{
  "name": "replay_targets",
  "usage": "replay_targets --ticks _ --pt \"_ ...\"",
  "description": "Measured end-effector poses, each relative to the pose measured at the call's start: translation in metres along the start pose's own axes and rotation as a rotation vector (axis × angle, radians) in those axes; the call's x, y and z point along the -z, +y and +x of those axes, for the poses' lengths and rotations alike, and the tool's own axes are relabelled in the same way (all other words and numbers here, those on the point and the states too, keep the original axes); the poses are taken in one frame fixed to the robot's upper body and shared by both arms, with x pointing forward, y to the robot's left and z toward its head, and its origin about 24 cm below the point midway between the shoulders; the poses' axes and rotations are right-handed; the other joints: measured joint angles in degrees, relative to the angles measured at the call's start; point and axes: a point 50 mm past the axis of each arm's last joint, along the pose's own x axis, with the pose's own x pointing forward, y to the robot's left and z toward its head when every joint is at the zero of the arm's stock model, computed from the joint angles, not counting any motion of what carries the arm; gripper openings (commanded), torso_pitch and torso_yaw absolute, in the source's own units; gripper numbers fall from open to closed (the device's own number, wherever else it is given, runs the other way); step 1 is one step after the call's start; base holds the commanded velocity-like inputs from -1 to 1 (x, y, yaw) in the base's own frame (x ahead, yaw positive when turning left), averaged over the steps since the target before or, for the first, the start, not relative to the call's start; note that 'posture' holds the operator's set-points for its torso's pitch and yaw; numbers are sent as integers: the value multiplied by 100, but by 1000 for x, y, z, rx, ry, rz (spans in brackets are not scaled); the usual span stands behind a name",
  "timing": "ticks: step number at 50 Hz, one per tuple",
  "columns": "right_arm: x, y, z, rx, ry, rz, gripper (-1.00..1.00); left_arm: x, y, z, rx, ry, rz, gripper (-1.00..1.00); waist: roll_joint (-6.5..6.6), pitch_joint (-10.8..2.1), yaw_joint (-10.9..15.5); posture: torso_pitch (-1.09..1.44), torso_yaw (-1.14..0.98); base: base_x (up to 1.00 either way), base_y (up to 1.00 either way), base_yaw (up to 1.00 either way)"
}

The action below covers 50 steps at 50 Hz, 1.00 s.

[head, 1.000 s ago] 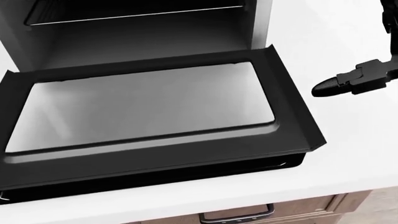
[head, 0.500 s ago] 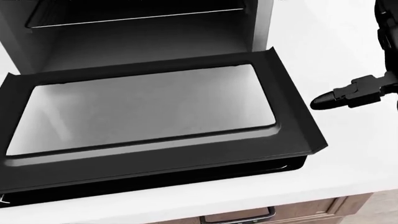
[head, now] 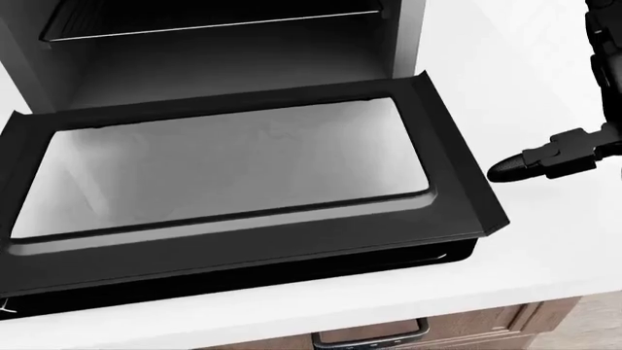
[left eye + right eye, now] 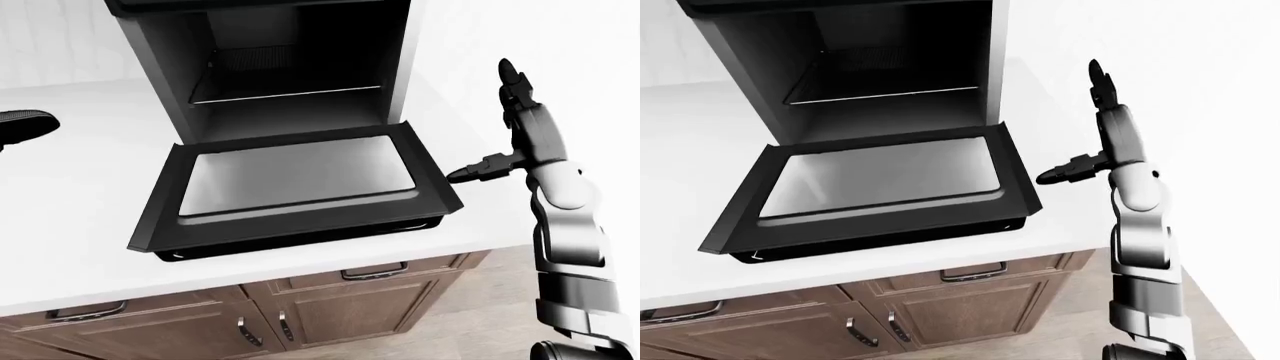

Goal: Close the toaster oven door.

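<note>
The toaster oven (image 4: 290, 67) holds one wire rack (image 4: 285, 94); its door (image 4: 295, 187) lies flat open. The right hand (image 4: 515, 131), beside the door, is spread and holds nothing.

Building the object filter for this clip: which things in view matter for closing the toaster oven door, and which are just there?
Job:
- black toaster oven, cavity open
- its black glass-paned door, folded down flat
- right hand, fingers spread, beside the door's right edge, not touching

Not part of it:
- white countertop
- brown wooden cabinet doors and drawers below
- left hand, far left, barely visible
</note>
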Motion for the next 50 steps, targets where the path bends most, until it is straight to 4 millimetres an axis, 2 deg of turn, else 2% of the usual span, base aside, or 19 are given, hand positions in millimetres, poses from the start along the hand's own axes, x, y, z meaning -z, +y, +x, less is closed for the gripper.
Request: replay_targets --ticks 23,50 --pt "5 0 -3 -6 -20 -67 100 -2 0 0 1 -3 -1 100 -1 -7 1 0 0 0 0 0" --pt "9 10 -5 -30 -48 -103 100 -3 0 0 0 -4 -1 100 -7 -14 -10 0 0 0 0 0"
